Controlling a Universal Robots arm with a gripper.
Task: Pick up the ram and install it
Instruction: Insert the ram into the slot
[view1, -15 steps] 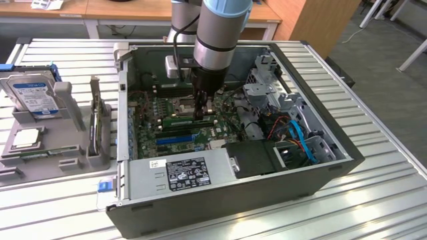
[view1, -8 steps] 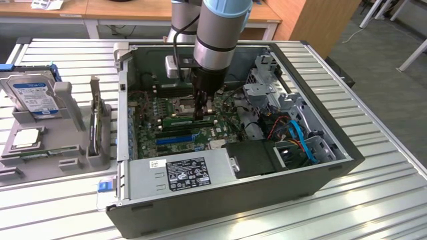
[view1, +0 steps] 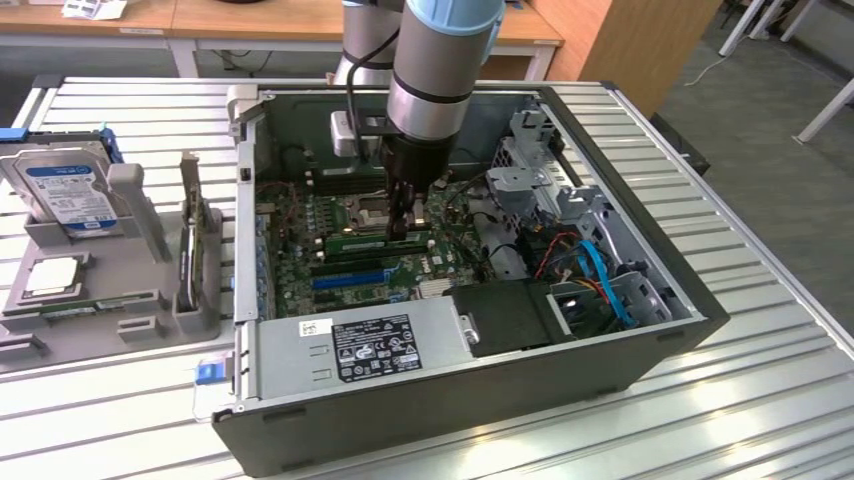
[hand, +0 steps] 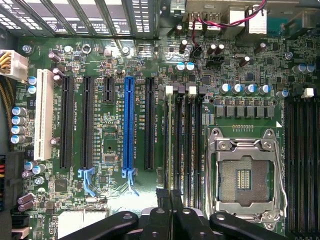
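Note:
My gripper (view1: 400, 236) reaches down into the open computer case (view1: 641, 330), over the motherboard (hand: 115, 70). Its two dark fingers are closed on the ram, their tips (hand: 170, 196) over the row of long black memory slots (hand: 182, 140) beside the empty processor socket (hand: 243, 175). In the exterior view the ram (view1: 378, 243), a narrow green stick, lies along one of those slots right between the fingertips. The ram is held between the fingers.
A grey parts tray (view1: 134, 330) at the exterior view's left holds a hard drive (view1: 64, 190) with a blue-and-white label, a square silver processor (view1: 51, 275) and an upright card (view1: 196, 250). Drive cages, blue and red cables (view1: 601, 280) and the power supply (view1: 380, 345) crowd the case.

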